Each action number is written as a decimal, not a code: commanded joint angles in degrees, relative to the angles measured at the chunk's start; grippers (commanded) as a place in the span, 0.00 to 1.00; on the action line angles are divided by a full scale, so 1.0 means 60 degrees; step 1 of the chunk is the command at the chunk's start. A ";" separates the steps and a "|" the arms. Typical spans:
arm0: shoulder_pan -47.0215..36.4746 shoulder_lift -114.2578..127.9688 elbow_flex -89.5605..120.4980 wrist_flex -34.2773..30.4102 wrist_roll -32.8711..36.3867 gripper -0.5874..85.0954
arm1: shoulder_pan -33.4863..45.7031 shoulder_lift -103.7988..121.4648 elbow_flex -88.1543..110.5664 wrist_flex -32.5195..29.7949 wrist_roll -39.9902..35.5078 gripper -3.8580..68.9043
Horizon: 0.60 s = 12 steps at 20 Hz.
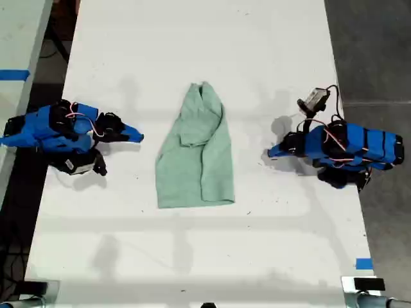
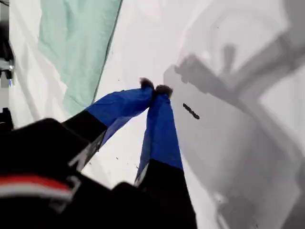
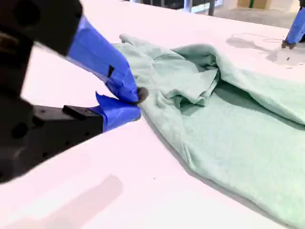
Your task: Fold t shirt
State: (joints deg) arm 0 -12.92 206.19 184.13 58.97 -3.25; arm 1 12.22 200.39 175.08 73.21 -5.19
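**A:** Closest in, my second end effector [image 3: 135,103] has its jaws drawn close together with nothing between them, just beside the edge of the t shirt [image 3: 228,129]. My first end effector [image 2: 156,88] is pinched closed on nothing, farther off.

**B:** I'd open both wide, take matching corners and lift low.

**A:** Agreed. It lies rumpled mid-bench [image 1: 192,256], a smooth white surface, with dark floor [image 1: 376,51] beyond.

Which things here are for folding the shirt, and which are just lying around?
For the job:
- the t shirt
- my first gripper, shut
- my second gripper, shut, beside the shirt
- the table under it

Just lying about:
- a blue tape piece, low at the exterior view's right
- a blue tape strip, at the exterior view's left
- a small dark mark on the table
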 commanded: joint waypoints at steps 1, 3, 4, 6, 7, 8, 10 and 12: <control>0.0776 0.0073 0.0117 -0.0703 0.0571 0.01 | 0.0117 0.0132 0.0527 0.0205 0.0322 0.07; 0.0835 0.0073 0.0073 -0.0718 0.0630 0.01 | 0.0117 0.0132 0.0527 0.0205 0.0322 0.07; 0.0879 0.0073 0.0000 -0.0718 0.0850 0.01 | 0.0117 0.0132 0.0527 0.0205 0.0322 0.07; 0.1113 0.0073 -0.0103 -0.0703 0.0908 0.01 | 0.0117 0.0132 0.0527 0.0205 0.0322 0.07; 0.1216 0.0073 -0.0088 -0.0718 0.0864 0.01 | 0.0117 0.0132 0.0527 0.0205 0.0322 0.07; 0.1465 0.0073 -0.0044 -0.0952 0.0674 0.01 | 0.0117 0.0132 0.0527 0.0205 0.0322 0.07; 0.1436 -0.0220 -0.0220 -0.1216 0.0439 0.00 | 0.0117 0.0132 0.0527 0.0205 0.0337 0.07; 0.1948 -0.3589 -0.1685 -0.1626 -0.0176 0.01 | 0.0161 0.0132 0.0527 0.0205 0.0337 0.07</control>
State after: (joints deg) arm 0 -4.66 202.41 181.32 51.86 -0.53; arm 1 12.57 200.39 175.08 74.27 -3.87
